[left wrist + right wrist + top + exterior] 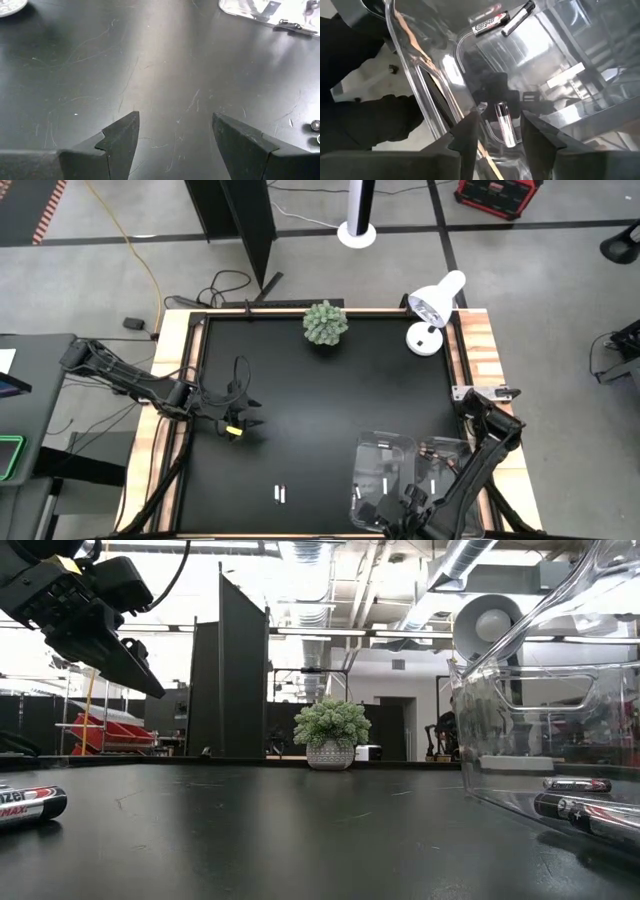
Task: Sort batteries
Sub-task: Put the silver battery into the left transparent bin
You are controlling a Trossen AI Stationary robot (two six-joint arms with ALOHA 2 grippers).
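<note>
Both my arms frame the high view. My left gripper [238,423] hangs over the table's [330,390] left half. My right gripper [392,518] sits at the near edge against the left bin [383,477], with the right bin [440,460] beside it. Two pale batteries [279,496] lie loose on the table between the two grippers, side by side, long axes running toward the table's far edge. They lie nearer-edge-ward and rightward of my left gripper, with open table between; I judge the right arm is the one to fetch them, closing across their short width.

Low view: one battery [30,805] lies on the table at the left, and dark ones [585,810] rest inside a clear bin [540,730]. My left gripper [140,670] hangs well above the table.

Left wrist: my fingers [120,142] stand wide apart, empty, over bare table; no loose battery lies between them.

Right wrist: my fingers [470,132] are parted a little, with a silver battery [504,122] between the tips, inside the bin wall [420,75] as far as I can judge, not clamped. Two more batteries [502,20] lie deeper in.
</note>
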